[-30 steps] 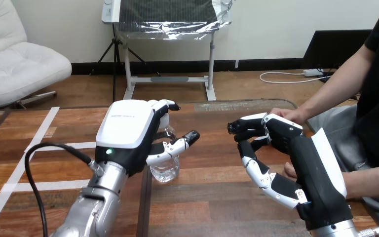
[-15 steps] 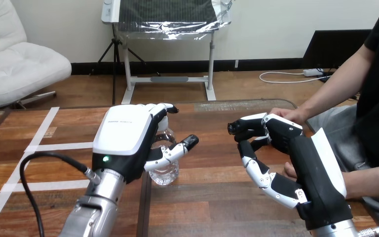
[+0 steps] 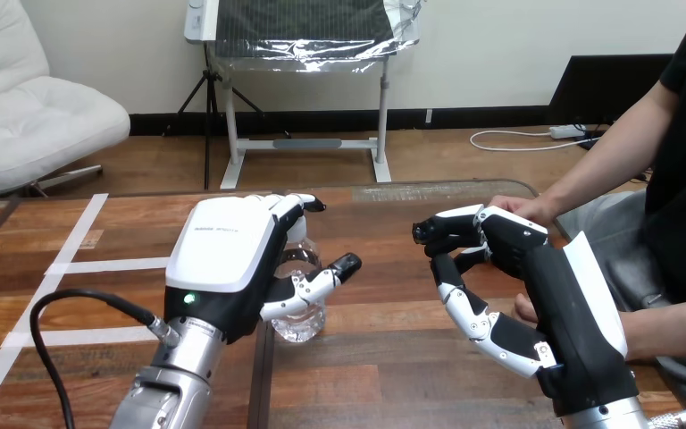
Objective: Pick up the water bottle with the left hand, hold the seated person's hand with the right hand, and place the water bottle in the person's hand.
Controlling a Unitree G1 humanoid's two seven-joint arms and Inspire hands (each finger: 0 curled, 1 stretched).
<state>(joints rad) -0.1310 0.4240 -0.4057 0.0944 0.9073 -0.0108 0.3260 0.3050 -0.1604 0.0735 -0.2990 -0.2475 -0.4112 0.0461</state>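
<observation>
A clear plastic water bottle (image 3: 301, 315) stands upright on the wooden table (image 3: 384, 357), its upper part hidden behind my left hand (image 3: 228, 255). That hand is open around the bottle: its fingers (image 3: 293, 204) reach past the far side and its thumb (image 3: 322, 279) lies straight across the near side. My right hand (image 3: 522, 264) hovers at the right with its fingers (image 3: 447, 234) curled and nothing between them and the thumb. The person's hand (image 3: 511, 206) rests just behind those curled fingers, touching their backs. The person's other forearm (image 3: 674, 326) lies behind my right wrist.
Strips of white tape (image 3: 98, 265) cross the table's left part. A dark seam (image 3: 263, 384) runs down the tabletop below the bottle. The table's far edge (image 3: 447, 185) lies behind both hands. Bare wood separates my two hands.
My left hand has moved a little nearer, settling further round the bottle. My right hand and the person's hand have stayed put.
</observation>
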